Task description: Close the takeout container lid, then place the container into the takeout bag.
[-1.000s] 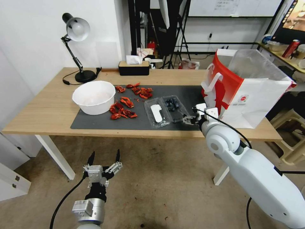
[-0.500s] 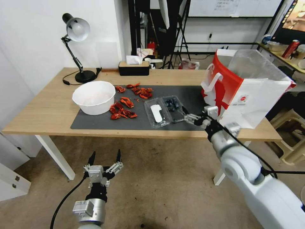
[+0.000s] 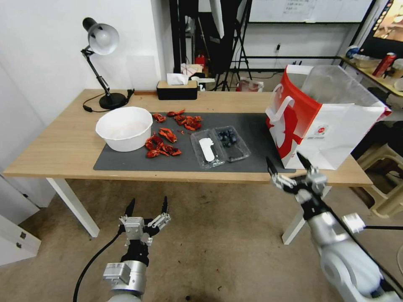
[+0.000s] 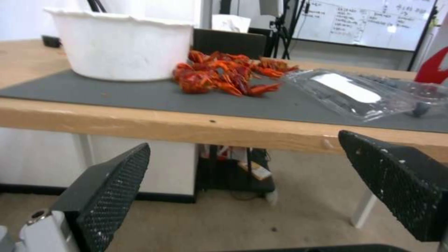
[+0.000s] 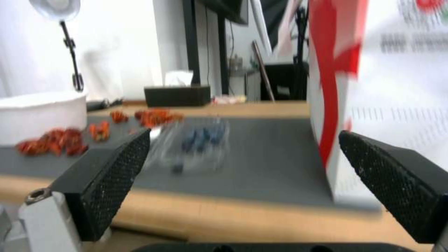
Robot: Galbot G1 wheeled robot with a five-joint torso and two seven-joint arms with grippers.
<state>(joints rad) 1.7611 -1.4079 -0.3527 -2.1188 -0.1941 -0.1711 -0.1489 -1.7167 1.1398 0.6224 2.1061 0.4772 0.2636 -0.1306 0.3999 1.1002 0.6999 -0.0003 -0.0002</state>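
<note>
Lying open flat: takeout container [image 3: 220,148], berries probably blue | lid [image 3: 205,151] w/ white sticker | both tools released

Legible text: none. Takeout bag [image 3: 336,134]: small round red logo with print lines below, unreadable. Whiteboard [image 4: 369,21]: handwriting, too faint to read.

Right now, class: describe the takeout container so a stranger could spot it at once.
Find the dark mat on the wooden table. Between the red crayfish pieces and the takeout bag lies the takeout container, spread open flat. It alone is clear plastic, with blue berries in one half and a white sticker on the lid.
</note>
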